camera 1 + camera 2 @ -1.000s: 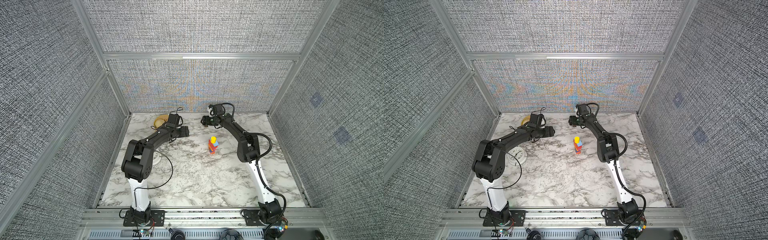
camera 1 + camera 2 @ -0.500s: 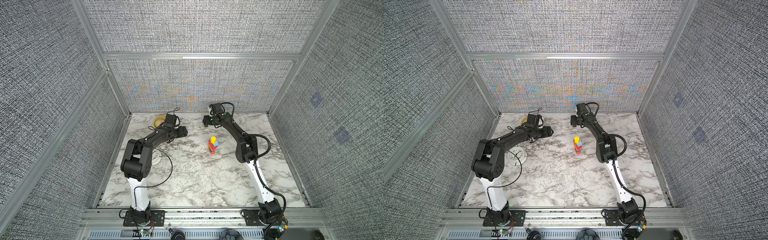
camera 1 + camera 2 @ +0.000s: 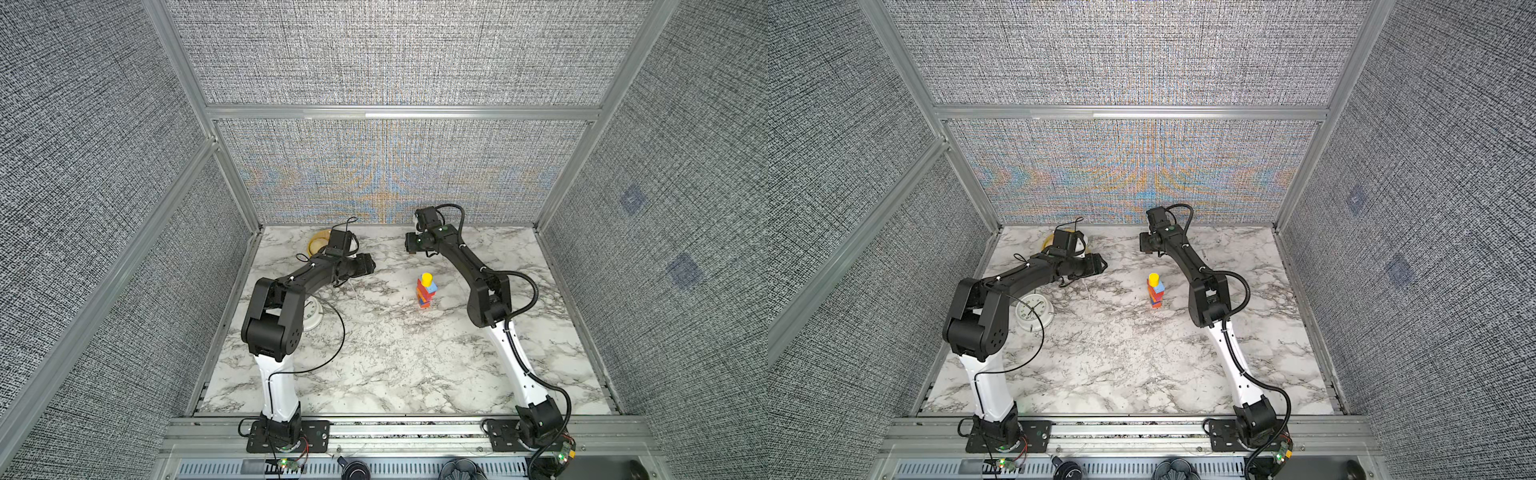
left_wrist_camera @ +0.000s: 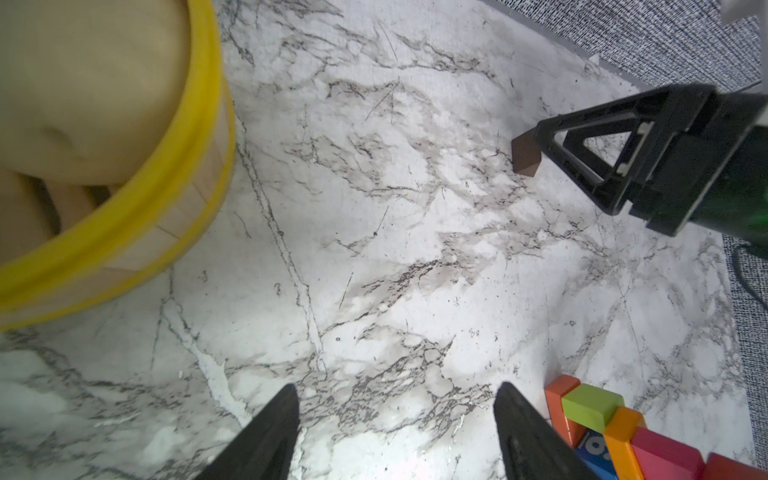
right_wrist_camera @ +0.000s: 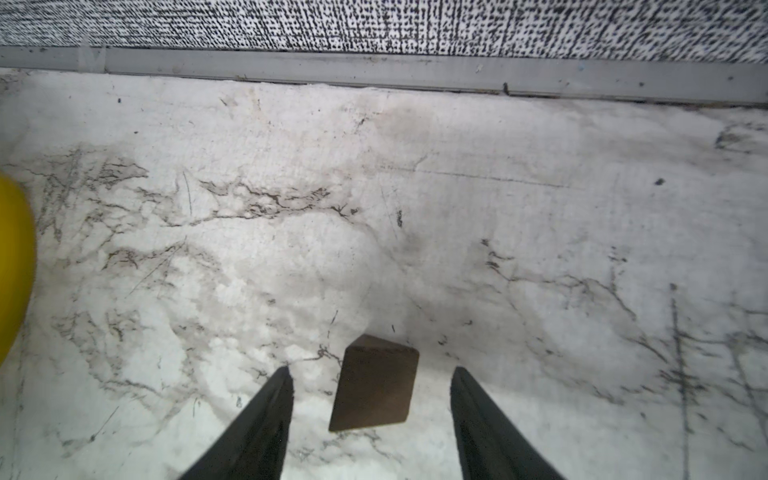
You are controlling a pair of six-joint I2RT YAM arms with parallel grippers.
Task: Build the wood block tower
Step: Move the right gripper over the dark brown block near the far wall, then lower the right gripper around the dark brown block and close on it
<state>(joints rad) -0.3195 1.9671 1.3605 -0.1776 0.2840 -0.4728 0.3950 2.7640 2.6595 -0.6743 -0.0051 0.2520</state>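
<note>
Right wrist | R gripper [image 5: 370,368] parted around dk-brown block [image 5: 376,384] | veined marble top [image 5: 540,208]

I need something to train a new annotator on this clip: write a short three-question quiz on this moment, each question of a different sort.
1. True or false: the right gripper is shut on the small dark brown wooden block.
2. What tops the slim multicoloured wood block tower? A. a red cube B. a short yellow cylinder C. a lime bar
3. What lies between the fingertips of the left gripper?
Key: 1. False: its jaws stand open, a gap on each side of the block. 2. B. 3. Only the bare white marble tabletop; it holds nothing.
</note>
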